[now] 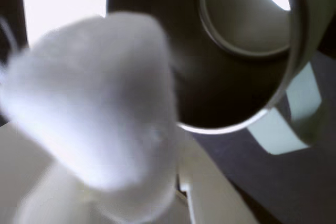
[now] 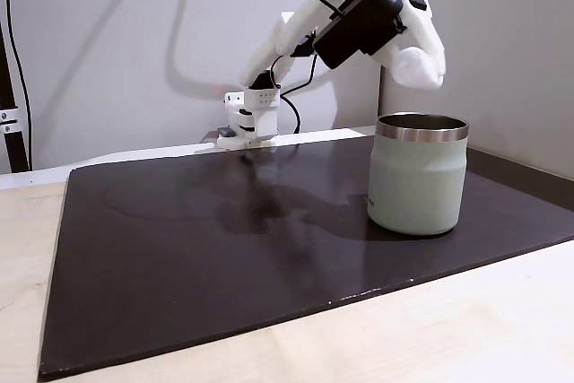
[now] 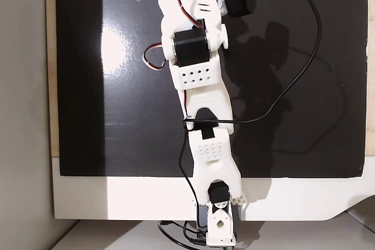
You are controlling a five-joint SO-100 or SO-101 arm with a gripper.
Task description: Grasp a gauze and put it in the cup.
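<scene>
Your wrist view is soft: the gauze blurs close up, and the background blows out white. Glare spots the dark mat from above. Soft shadows fall beside the cup.

Soft, fuzzy white gauze hangs above the cup — matt pale grey-green walls, a shiny steel rim, a dark smooth interior. The arm is white moulded plastic. A dark, faintly glossy mat covers the pale wood-grain worktop.
</scene>
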